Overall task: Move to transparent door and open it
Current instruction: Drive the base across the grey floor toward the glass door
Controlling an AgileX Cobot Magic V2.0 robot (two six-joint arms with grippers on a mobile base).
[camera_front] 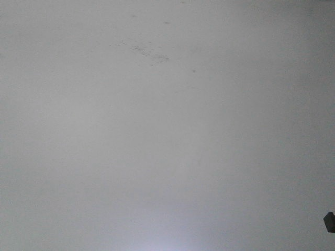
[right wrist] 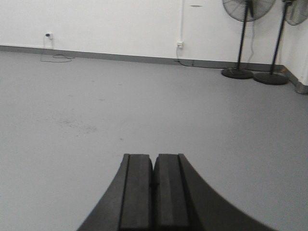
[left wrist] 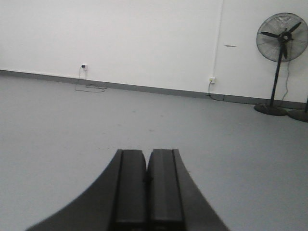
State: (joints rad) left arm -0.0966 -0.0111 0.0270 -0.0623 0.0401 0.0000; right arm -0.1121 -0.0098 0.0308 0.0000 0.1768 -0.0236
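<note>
The transparent door is out of view in every frame. My left gripper [left wrist: 147, 153] is shut and empty, its black fingers pressed together, pointing across bare grey floor toward a white wall. My right gripper [right wrist: 154, 158] is also shut and empty, pointing over the same grey floor. The front view shows only plain grey floor [camera_front: 157, 130] with faint scuff marks, and a small dark object [camera_front: 329, 221] at its right edge that I cannot identify.
A black pedestal fan [left wrist: 281, 48] stands by the white wall at the right; in the right wrist view two fans [right wrist: 243, 29] [right wrist: 281, 43] stand at the far right corner. Wall sockets with cables [left wrist: 84, 72] [right wrist: 179, 45] sit along the grey skirting.
</note>
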